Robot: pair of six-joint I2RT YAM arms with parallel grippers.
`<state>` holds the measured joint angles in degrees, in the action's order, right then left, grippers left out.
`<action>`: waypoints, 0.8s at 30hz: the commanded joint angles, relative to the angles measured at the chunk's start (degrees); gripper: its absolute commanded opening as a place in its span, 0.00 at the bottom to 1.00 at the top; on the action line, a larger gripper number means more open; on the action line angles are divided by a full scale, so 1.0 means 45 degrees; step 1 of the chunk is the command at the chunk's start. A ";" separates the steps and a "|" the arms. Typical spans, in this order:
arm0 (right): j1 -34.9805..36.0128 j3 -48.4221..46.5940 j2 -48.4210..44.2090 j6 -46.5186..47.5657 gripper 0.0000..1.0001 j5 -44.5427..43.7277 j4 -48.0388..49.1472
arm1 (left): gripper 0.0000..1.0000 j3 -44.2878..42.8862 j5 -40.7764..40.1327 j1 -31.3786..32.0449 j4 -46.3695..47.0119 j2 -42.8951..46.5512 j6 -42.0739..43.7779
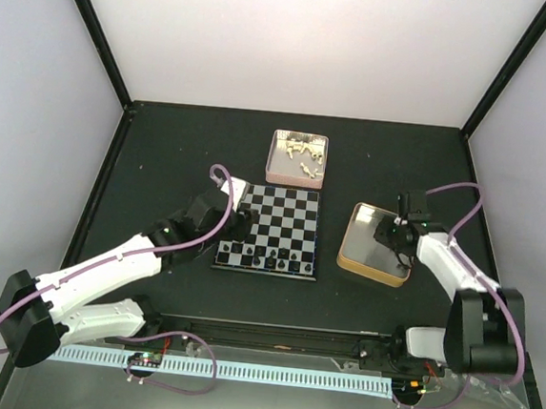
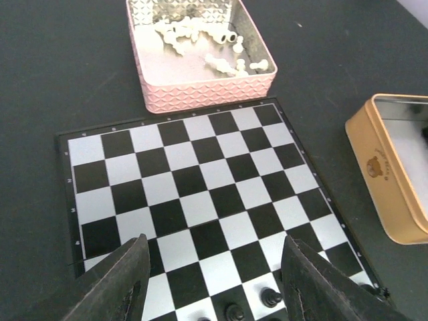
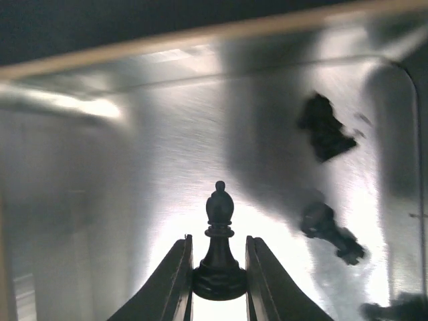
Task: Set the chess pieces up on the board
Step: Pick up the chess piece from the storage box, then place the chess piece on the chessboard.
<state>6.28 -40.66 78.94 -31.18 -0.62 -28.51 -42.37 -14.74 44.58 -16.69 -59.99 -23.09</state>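
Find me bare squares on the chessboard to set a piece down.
Free: the far and middle rows of the chessboard, toward the pink tin. Crowded: the nearest rows, where black pieces stand; the left gripper hangs over the left edge.

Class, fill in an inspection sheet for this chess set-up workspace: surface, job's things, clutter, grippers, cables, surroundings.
Surface: dark matte table.
Job's things: board lies flat at the centre; black pieces stand along its near row; white pieces are heaped in the pink tin behind it; loose black pieces lie in the gold tin to its right.
Clutter: nothing seen.
Grippers: left gripper open, above the board; right gripper shut on a black bishop, in the gold tin.
Cables: purple cable loops along each arm, off the board.
Surroundings: white walls, black frame posts.
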 commanded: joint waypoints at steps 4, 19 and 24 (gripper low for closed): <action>0.0236 0.0122 -0.3149 0.0950 0.12 0.5140 0.2098 | 0.59 -0.0792 0.3835 -0.0861 0.0542 0.0228 -0.0481; 0.4280 0.0213 -0.4051 0.0575 0.16 1.3720 0.8082 | 0.68 -0.1934 1.4637 -0.2689 0.3368 -0.0455 -0.3056; 0.5375 -0.0524 -0.3574 0.1326 0.16 1.4155 0.7706 | 0.63 -0.2090 1.6204 -0.2670 0.3894 -0.0801 -0.3588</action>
<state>27.94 -39.62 61.52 -28.25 57.78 3.97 -49.71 47.07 32.77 -3.79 -62.94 -35.92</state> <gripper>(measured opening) 0.170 0.656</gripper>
